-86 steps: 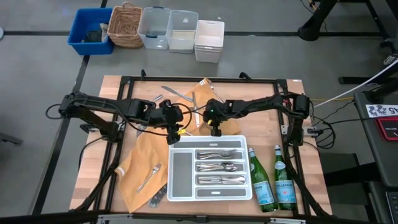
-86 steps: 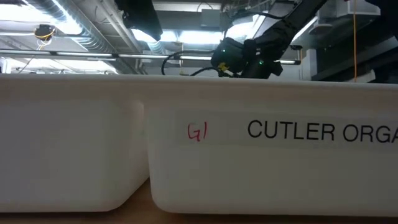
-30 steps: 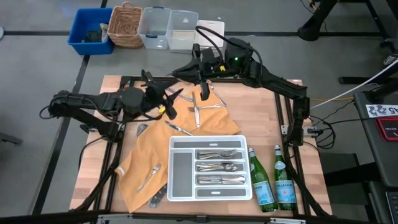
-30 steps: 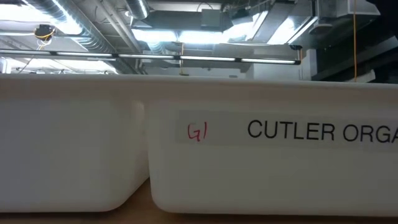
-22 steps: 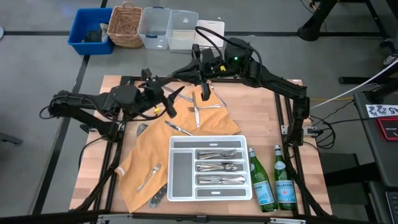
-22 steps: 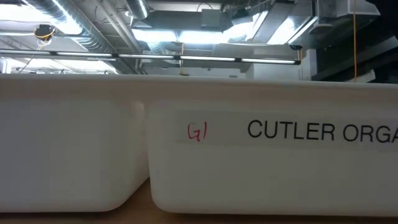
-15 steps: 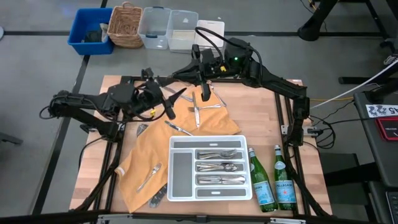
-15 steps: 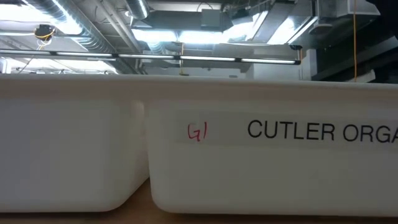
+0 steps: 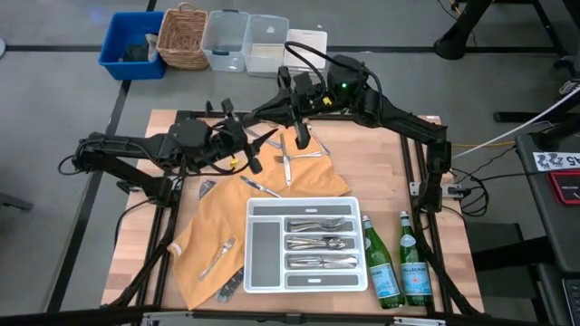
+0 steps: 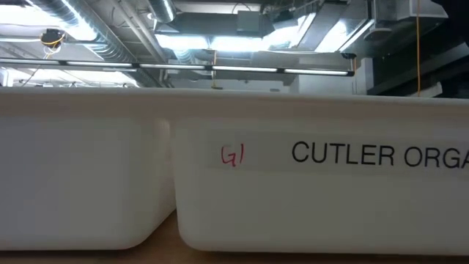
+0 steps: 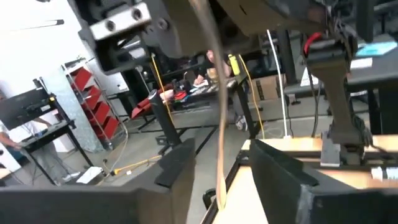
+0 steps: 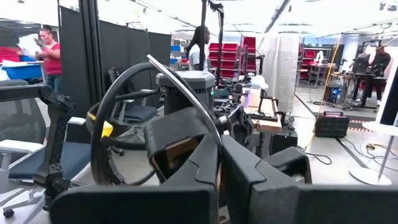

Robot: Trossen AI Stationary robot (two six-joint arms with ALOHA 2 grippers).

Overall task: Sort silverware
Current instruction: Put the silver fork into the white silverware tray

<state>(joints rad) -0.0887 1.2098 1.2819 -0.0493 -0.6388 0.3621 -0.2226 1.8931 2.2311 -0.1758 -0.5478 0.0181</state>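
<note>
Wooden desk (image 9: 381,186) under bright workshop lights: an orange cloth (image 9: 227,217) carries loose silverware (image 9: 285,161) at its far end and near left corner, while most pieces already lie in the white tray (image 9: 306,279) at the near side. A piece could slip and drop back among the others if the hand-over between arms is mistimed. The right pincer (image 9: 301,136), far centre, is closed on a slim piece hanging downward; the left pincer (image 9: 251,152), just left of it, is partly open, closing around the same piece.
</note>
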